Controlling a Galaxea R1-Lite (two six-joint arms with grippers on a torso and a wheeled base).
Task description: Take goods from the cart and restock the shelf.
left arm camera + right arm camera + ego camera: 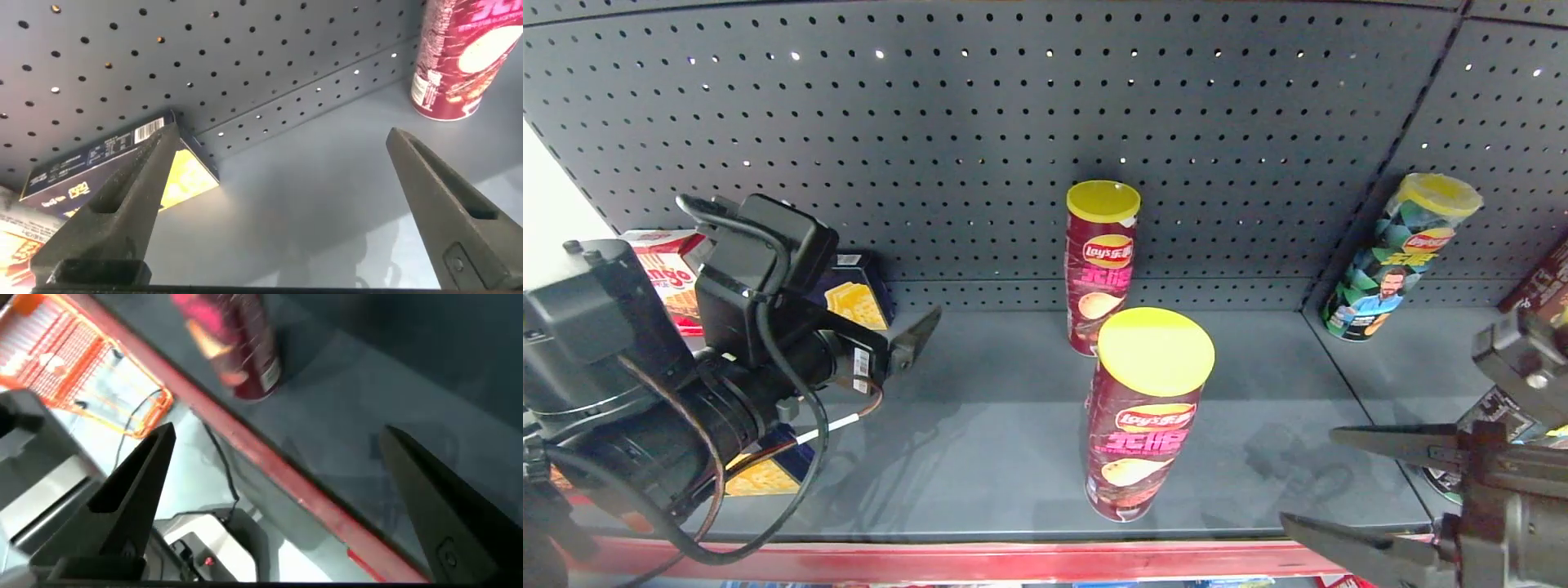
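Two maroon chip cans with yellow lids stand upright on the grey shelf, one at the back and one nearer the front edge. My left gripper is over the shelf's left part, left of both cans. It is open and empty, with the back can beyond its fingers. My right gripper is at the shelf's front right, open and empty, right of the front can. An orange wire cart shows below the shelf.
A green-patterned can stands near the pegboard in the bay to the right. Cracker boxes fill the left end: a red-and-white one and dark blue ones. A red strip edges the shelf front. Bare shelf lies between the boxes and the cans.
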